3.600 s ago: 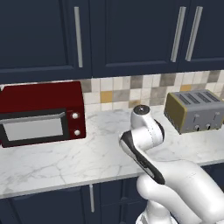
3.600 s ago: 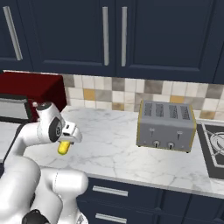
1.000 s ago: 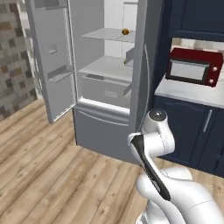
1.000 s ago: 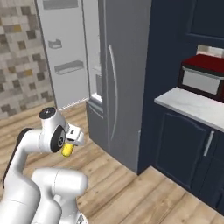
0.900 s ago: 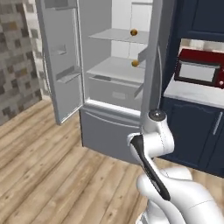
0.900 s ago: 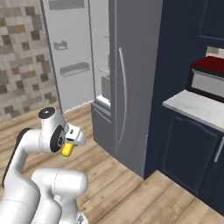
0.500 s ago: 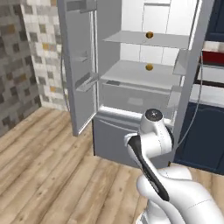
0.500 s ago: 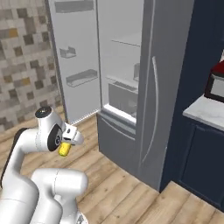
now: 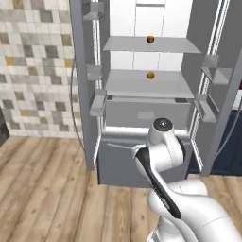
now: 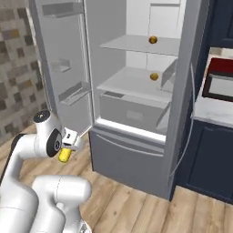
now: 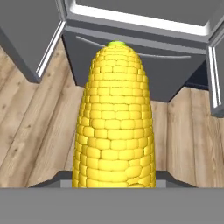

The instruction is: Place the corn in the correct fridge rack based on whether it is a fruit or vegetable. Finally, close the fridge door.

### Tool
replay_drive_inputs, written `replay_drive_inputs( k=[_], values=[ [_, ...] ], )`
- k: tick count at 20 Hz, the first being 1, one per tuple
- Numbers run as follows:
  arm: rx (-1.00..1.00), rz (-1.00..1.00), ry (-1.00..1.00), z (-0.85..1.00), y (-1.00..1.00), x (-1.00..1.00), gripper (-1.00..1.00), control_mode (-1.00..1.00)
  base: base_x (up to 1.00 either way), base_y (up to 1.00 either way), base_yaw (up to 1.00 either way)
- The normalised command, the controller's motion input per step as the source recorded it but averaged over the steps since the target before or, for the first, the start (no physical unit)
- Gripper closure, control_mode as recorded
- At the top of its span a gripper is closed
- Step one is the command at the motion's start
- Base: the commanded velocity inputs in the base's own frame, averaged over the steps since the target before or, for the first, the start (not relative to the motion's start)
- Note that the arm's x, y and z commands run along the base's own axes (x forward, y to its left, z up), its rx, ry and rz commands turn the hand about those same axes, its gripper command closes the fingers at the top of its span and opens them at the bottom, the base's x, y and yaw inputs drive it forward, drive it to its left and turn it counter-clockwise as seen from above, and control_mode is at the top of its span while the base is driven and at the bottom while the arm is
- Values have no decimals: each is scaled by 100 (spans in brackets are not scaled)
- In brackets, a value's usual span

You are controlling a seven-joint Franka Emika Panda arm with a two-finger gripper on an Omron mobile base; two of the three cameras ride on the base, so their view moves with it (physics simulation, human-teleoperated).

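Base swung from the kitchen desk to face the open fridge

The marble desk, red microwave and steel toaster that faced the cameras earlier have given way to the tall grey double-door fridge (image 9: 151, 94), now square-on at twelve o'clock with both doors open. Its wide pale grey fridge rack (image 9: 142, 87) and two small brown round balls (image 9: 150, 39) have come into view; the red microwave (image 10: 220, 79) sits at three o'clock.

Two brown balls (image 9: 150, 39) on fridge shelves

corn (image 11: 114, 118) — upright before fridge drawer (image 11: 131, 65)
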Motion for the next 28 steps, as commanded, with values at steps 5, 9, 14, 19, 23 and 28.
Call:
replay_drive_inputs(
  k=[5, 9, 14, 19, 23, 28],
  values=[
    [0, 0, 0, 0, 0, 0, 100, 100, 61, 3, -31],
    [0, 0, 0, 0, 0, 0, 100, 100, 68, 0, -24],
    [0, 0, 0, 0, 0, 0, 100, 100, 80, 11, -23],
    [0, 0, 0, 0, 0, 0, 100, 100, 73, 33, -25],
    [0, 0, 0, 0, 0, 0, 100, 100, 66, 38, -21],
    [0, 0, 0, 0, 0, 0, 100, 100, 63, 10, -8]
  ],
)
